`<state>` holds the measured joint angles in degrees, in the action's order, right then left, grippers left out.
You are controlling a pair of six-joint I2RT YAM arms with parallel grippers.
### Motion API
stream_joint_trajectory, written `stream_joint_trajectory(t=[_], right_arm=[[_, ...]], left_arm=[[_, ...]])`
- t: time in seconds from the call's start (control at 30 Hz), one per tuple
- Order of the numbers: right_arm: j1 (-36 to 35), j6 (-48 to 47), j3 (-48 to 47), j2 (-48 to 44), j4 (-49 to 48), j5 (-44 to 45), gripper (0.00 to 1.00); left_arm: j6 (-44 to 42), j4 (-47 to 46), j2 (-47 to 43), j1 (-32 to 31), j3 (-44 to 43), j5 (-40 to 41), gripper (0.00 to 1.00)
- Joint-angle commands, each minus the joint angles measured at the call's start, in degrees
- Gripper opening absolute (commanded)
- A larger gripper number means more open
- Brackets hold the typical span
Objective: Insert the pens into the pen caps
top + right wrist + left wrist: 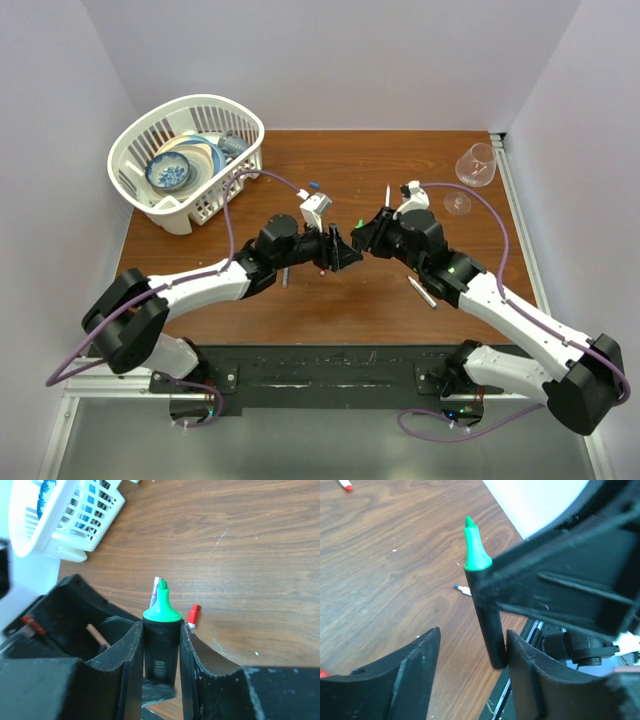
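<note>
My right gripper [161, 625] is shut on the stubby black marker [161, 652], whose bare green tip [162, 607] points up past the fingers. In the left wrist view the same marker [487, 615] stands between the jaws of my left gripper [474, 635]. That gripper is open: the marker's rear end touches the right finger, with a wide gap to the left one. The two grippers meet at mid-table [350, 243]. A red cap [193, 616] and a purple pen [156, 589] lie on the wood behind the marker. A small white stick with a blue end [462, 589] lies further off.
A white basket [245, 125] holding bowls stands at the back left. One clear glass sits at the back right. A white pen [422, 292] lies by the right arm, a blue cap [314, 185] behind the left gripper, and another red cap [346, 485] far off.
</note>
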<state>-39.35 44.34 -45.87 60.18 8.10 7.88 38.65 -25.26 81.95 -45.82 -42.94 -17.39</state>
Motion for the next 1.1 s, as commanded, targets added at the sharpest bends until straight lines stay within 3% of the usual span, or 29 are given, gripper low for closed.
stream_joint_trajectory(t=[0.0, 0.1, 0.13, 0.23, 0.33, 0.37, 0.43, 0.53, 0.57, 0.63, 0.73, 0.87, 1.07], right_arm=[[-0.37, 3.03, 3.14, -2.52, -6.06, -1.37, 0.0], [-0.55, 4.18, 4.12, -3.32, -5.9, -2.6, 0.0], [-0.55, 4.18, 4.03, -3.32, -5.38, -2.87, 0.0], [-0.55, 3.48, 4.38, -3.93, -4.76, -3.92, 0.0], [-0.46, 2.42, 4.21, -5.77, -4.24, -3.23, 0.22], [-0.55, 2.07, 3.51, -7.08, -1.79, -2.18, 0.37], [-0.55, 0.41, 2.28, -7.97, 0.68, 1.84, 0.53], [-0.2, -4.96, -3.78, -7.72, 14.01, 11.94, 0.65], [0.06, -5.05, -5.97, -7.45, 19.97, 18.42, 0.66], [2.68, -5.05, -6.78, -6.75, 23.18, 22.34, 0.69], [10.66, -9.95, -6.17, -3.43, 22.93, 19.2, 0.68], [17.46, -28.02, -10.71, 7.47, 25.98, 13.4, 0.68], [25.45, -38.96, -16.09, 24.97, 30.13, 4.62, 0.67]], left_arm=[[1.16, -5.5, 2.51, -0.23, -3.9, -0.72, 0.52], [1.16, -7.17, 2.16, -0.14, -4.08, -0.98, 0.39], [1.07, -7.0, 1.72, -0.23, -4.43, -0.98, 0.25], [0.02, -4.98, 1.19, -0.14, -5.4, -1.6, 0.0], [-0.95, -2.97, 0.06, -0.23, -5.4, -1.77, 0.0], [-1.3, -0.43, -0.39, -0.06, -5.4, -1.51, 0.0], [-4.1, 2.39, -3.02, -0.14, -4.62, -0.11, 0.0], [-8.67, 10.12, -8.72, 0.29, -3.56, 5.33, 0.0], [-9.99, 13.53, -10.22, 0.47, -3.3, 6.22, 0.0], [-13.24, 16.98, -14.44, 2.05, -3.12, 7.72, 0.0], [-16.58, 22.52, -19.45, 5.29, -3.81, 5.97, 0.0], [-23.17, 30.07, -24.38, 7.15, -5.31, 0.96, 0.0], [-25.83, 30.62, -27.81, 7.15, -2.24, -6.25, 0.0]])
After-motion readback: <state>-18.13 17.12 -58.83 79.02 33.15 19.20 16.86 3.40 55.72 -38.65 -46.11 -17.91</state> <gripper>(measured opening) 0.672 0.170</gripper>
